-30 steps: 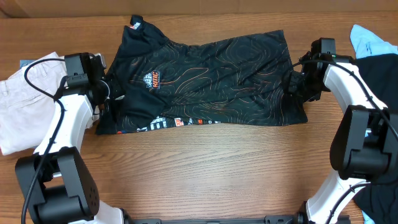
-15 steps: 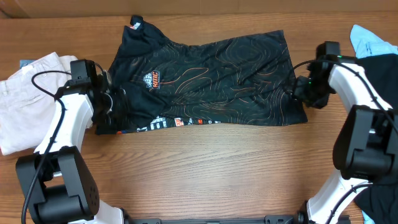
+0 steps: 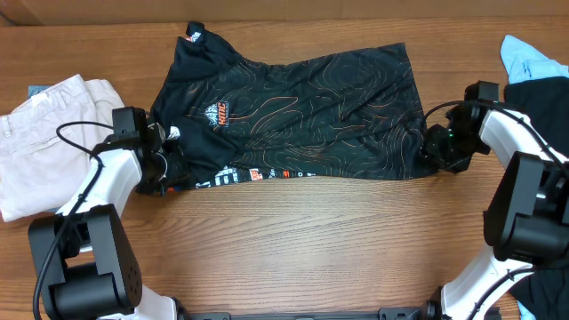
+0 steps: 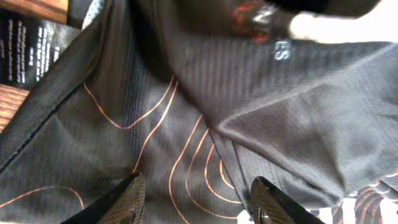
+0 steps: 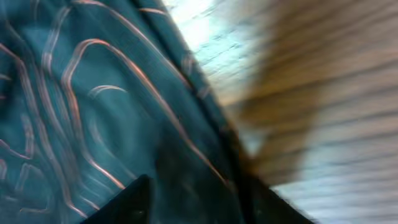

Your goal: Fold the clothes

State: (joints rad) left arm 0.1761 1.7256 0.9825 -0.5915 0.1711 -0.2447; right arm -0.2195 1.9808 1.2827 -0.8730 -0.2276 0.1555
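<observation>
The clothes (image 3: 302,107) are lying spread out across the far middle of the bench (image 3: 293,249). It's one black piece covered in thin orange squiggly lines. There's a little logo (image 3: 218,114) on the left half, and a strip of white lettering (image 3: 258,174) peeks out along the near edge. It's mostly flat, with a few wrinkles on the right half.

The left gripper (image 3: 169,167) is down at the near left corner of the clothes, right on the edge. In the left wrist view its fingers (image 4: 127,199) stand fairly wide apart, and the black fabric fills almost the whole picture beyond them, with a fold running across it. I don't see anything pinched, so I'd call it open over the cloth.

The right gripper (image 3: 437,147) is at the near right corner, sitting on the right-hand edge of the clothes. Its wrist view is really blurry. You can make out two dark fingers (image 5: 124,202) with a gap between them, and the hem of the fabric runs down into that gap, cloth on one side and bare wood on the other. The jaws look apart there too, not clamped.

Off to the left, a white cloth lies beside the left arm, apart from the clothes. In the far right corner there's a bit of blue cloth (image 3: 533,58).
</observation>
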